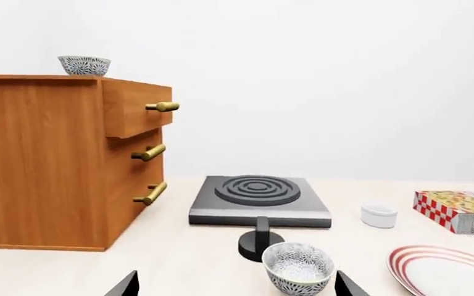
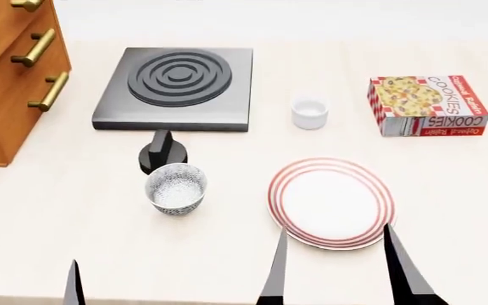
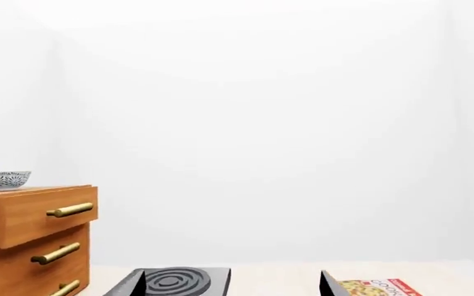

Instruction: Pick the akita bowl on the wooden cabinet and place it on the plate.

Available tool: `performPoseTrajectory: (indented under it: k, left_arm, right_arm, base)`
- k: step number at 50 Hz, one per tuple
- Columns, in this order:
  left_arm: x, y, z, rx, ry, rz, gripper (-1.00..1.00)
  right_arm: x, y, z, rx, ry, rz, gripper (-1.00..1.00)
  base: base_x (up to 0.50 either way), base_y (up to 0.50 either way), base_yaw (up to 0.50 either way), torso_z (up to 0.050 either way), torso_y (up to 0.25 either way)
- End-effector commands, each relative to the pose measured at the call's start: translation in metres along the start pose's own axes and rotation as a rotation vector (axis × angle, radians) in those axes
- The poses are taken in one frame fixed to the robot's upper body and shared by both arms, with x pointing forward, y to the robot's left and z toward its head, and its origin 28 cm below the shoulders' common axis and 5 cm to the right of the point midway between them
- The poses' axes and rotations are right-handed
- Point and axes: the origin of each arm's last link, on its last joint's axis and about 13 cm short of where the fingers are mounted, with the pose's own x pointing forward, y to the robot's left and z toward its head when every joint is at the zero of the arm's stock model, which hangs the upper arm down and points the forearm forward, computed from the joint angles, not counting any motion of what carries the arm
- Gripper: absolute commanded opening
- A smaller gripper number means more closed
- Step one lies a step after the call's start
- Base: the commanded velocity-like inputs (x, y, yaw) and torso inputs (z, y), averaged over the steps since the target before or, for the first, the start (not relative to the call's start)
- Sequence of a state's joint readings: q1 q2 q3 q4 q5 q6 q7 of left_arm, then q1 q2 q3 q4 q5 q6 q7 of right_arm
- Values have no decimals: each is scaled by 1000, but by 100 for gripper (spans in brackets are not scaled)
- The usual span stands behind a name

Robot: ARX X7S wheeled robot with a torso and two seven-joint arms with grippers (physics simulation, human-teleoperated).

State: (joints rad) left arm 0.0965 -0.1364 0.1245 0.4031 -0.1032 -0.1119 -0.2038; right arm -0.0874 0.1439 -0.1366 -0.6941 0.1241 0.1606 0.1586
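Both the left end effector (image 2: 25, 283) and right end effector (image 2: 335, 264) hover low, spread wide, holding nothing.

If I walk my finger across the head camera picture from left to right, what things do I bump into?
Wooden cabinet → patterned bowl → small white cup → cookie box.

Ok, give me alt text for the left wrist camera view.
An akita bowl sits on top of a wooden cabinet, far from the open left gripper. Nearer, on the table, are its twin bowl, a stove and a red-ringed plate.
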Motion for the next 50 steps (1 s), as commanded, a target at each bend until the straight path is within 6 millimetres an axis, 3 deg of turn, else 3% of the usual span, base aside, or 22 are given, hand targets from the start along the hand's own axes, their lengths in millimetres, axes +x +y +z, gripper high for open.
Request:
performPoseTrajectory:
  k: [1, 25, 50]
  left_arm:
    - [2, 1, -1, -5, 15, -2, 100]
    - [6, 0, -3, 22, 45, 62, 100]
    - [5, 1, 0, 21, 29, 78, 100]
  right_arm:
    - [1, -3, 0, 8, -4, -25, 100]
    - [0, -3, 1, 3, -12, -25, 100]
    - [0, -2, 3, -14, -25, -19, 100]
  base:
    - [0, 0, 0, 50, 0]
    - [0, 5, 0, 46, 0]
    - [0, 498, 0, 0, 0]
